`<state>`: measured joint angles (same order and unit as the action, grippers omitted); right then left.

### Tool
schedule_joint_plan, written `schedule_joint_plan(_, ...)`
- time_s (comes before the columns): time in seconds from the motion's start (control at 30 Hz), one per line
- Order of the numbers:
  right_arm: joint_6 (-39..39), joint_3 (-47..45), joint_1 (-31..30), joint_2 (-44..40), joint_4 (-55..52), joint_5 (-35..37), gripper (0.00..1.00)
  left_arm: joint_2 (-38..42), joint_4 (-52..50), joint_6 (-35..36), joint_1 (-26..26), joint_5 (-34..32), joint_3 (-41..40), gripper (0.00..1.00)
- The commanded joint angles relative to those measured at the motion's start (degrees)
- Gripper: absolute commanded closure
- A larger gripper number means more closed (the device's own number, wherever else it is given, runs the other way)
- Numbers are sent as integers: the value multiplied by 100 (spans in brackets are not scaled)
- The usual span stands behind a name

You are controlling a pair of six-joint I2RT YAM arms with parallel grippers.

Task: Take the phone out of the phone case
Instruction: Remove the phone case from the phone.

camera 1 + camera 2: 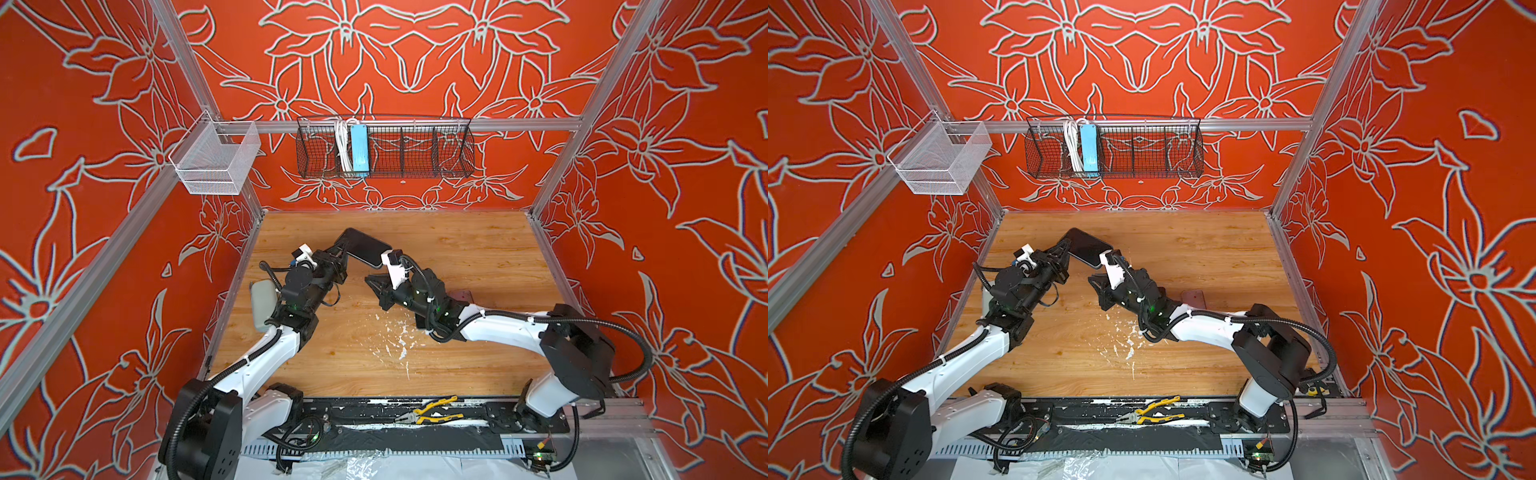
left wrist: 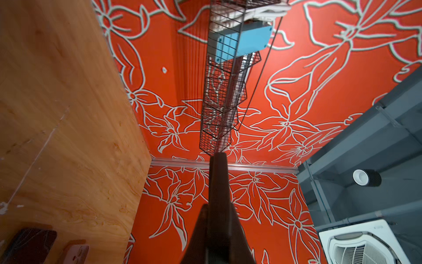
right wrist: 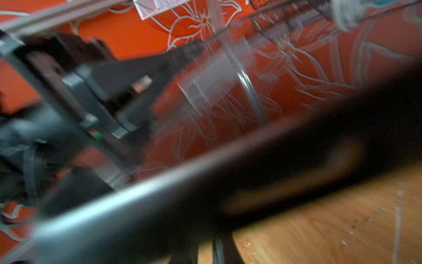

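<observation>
Pliers with yellow rubber handles lie on the black rail at the front edge, just ahead of the wooden table. The table's grain is smooth and flecked with white spatter near the middle.

High on the left, a white fine-mesh basket of boxy shape hangs from the aluminium frame. Below it, beside the left arm at the table's left edge, sits a pale grey slab with rounded corners and a matte face.

The left gripper is clenched on one short end of the phone, a thin black glossy rectangle with rounded corners. It is held above the table, face up and level in both top views. The left wrist view shows the phone edge-on as a dark narrow blade pinched between the two dark fingers.

Behind, on the back wall, hangs a long black wire basket with dividers. It holds a light blue plastic power strip and its coiled white cord.

The right gripper sits just below the phone's free end with its jaws slightly open. Nothing shows between them, and I cannot tell whether they touch the phone. Its wrist view is motion-blurred: the phone's silvery rounded rim runs across it, with glass above mirroring the red floral wall.

A dusty-pink slab lies flat on the table. It is right of and behind the right arm's wrist, partly hidden by it and well apart from the phone, and it shows in both top views.
</observation>
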<state>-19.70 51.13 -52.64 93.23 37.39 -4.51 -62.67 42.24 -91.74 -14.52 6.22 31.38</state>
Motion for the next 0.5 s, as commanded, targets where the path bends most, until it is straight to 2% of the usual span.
schedule_joint_plan(0.0, 140, -89, -18, 109, -382, 107, 86, 262, 680, -161, -62, 327, 251, 100)
schedule_joint_plan(0.33, -220, -465, 29, -528, -382, -47, 84, 288, 628, 95, -68, 301, 228, 100)
schedule_joint_plan(0.47, -500, -525, 123, -1032, -585, -288, 75, 187, 670, 181, -68, 308, 211, 100)
